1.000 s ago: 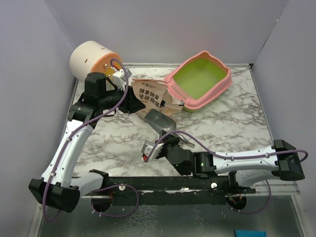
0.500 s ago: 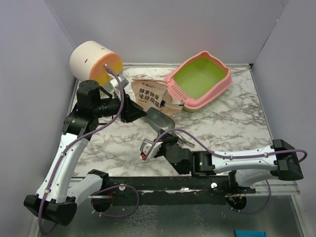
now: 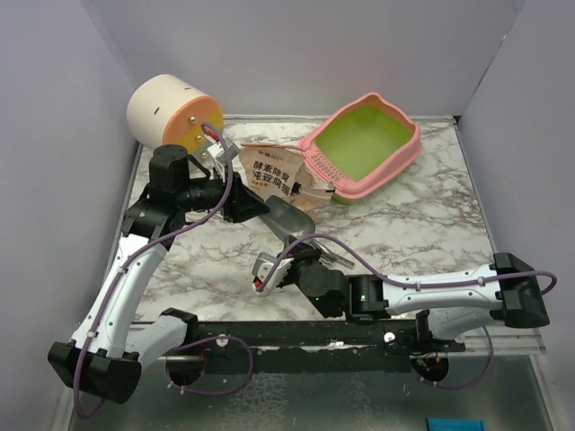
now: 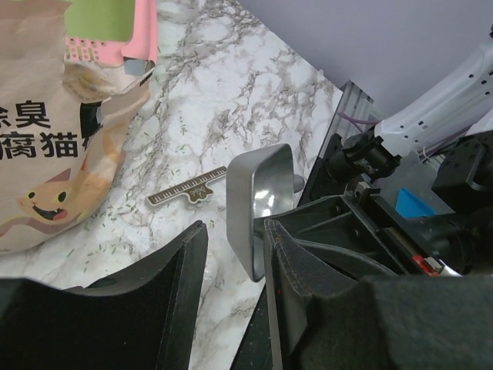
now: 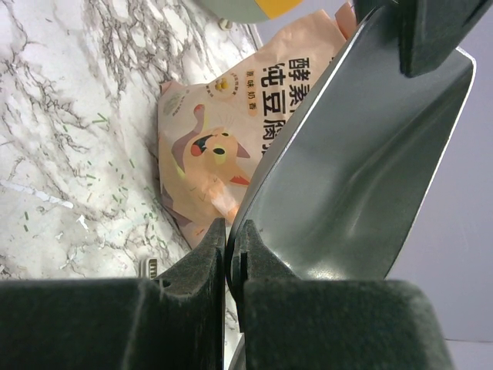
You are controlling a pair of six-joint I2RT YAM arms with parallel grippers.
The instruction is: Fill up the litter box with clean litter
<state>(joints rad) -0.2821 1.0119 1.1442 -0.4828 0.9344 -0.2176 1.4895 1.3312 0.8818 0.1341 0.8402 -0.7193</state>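
The pink litter box (image 3: 364, 148) stands at the back right, and its lime-green inside looks bare; its pink edge shows in the left wrist view (image 4: 145, 31). The peach litter bag (image 3: 274, 172) lies left of it. A thin scatter of greenish litter granules (image 4: 115, 208) lies on the marble near the bag and also shows in the right wrist view (image 5: 115, 193). My right gripper (image 5: 229, 231) is shut on the wall of the grey metal scoop (image 3: 289, 220). My left gripper (image 4: 235, 247) is open, with the scoop's rim (image 4: 258, 200) between its fingers.
A cream-and-orange cylinder (image 3: 171, 112) lies at the back left. A small brown ruler-like piece (image 4: 181, 189) lies on the marble (image 3: 422, 215) beside the scoop. Grey walls close in the left, back and right sides.
My left arm has shifted its gripper slightly by the scoop's rim. My right arm has shifted the scoop slightly to the left.
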